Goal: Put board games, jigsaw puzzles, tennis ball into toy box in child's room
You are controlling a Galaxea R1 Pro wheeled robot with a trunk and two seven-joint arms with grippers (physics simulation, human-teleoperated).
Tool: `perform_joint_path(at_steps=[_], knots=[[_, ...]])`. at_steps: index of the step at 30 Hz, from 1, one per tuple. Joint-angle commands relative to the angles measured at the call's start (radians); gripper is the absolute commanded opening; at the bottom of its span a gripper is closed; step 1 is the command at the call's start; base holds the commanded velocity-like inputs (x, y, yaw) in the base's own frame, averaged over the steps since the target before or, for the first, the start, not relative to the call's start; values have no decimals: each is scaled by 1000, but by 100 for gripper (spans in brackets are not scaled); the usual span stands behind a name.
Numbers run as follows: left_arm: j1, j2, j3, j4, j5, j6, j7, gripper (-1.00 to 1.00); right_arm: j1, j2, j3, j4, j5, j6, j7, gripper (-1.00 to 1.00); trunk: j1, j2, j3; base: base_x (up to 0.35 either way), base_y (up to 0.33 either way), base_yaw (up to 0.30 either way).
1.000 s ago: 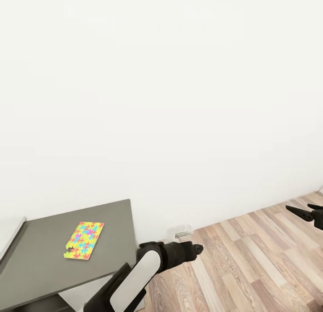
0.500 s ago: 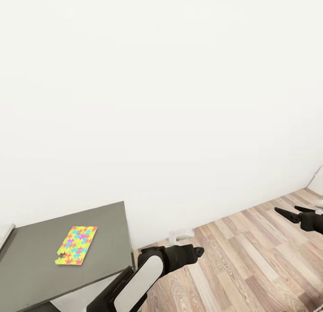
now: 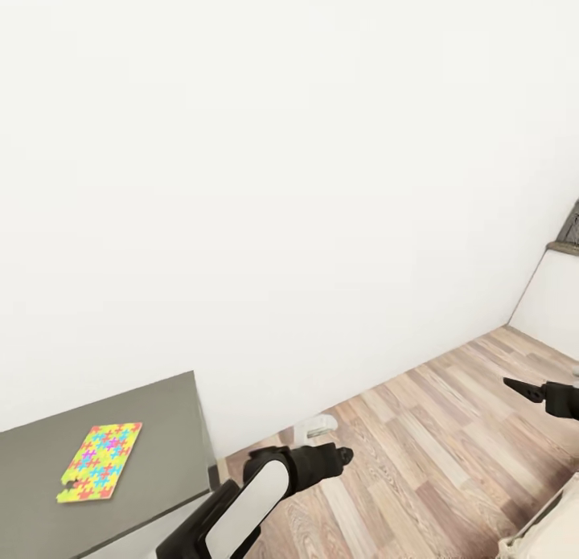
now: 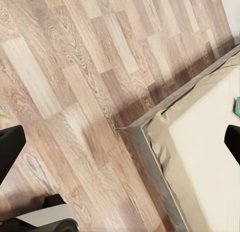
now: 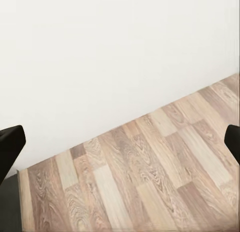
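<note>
One jigsaw puzzle (image 3: 98, 461), a thin multicoloured sheet, lies flat on the table's dark grey top (image 3: 165, 418) at the lower left. My left gripper (image 3: 342, 454) hangs over the wood floor to the right of the table; the left wrist view shows its fingertips (image 4: 10, 151) wide apart and empty, above a corner of the bed (image 4: 200, 157). A small teal sliver (image 4: 237, 105) lies on the mattress at the picture's edge; I cannot tell what it is. My right gripper (image 3: 523, 388) is open and empty at the far right. The toy box and tennis ball are out of view.
A plain white wall fills the background, meeting the plank floor (image 3: 418, 446). A small pale part of my left arm shows at its wrist. The bed's beige corner (image 3: 551, 519) shows at the bottom right. The corner of a dark-framed window above white wall shows at the right edge.
The whole picture has shifted left, so the camera has turned right. The table and puzzle now sit further left and the bed corner has come into view. Both grippers remain open.
</note>
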Motion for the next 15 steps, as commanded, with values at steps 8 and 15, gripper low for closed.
perform_joint_path(at_steps=[8,15], knots=[[-1,0,0,29,8,-30,9,100,-4,-2,-3,0,14,21,3,100,1,-2,7,0,-1,-224],[-1,0,-4,32,8,-35,8,100,-4,-3,-3,0,14,23,3,100,1,-2,16,2,-1,-224]])
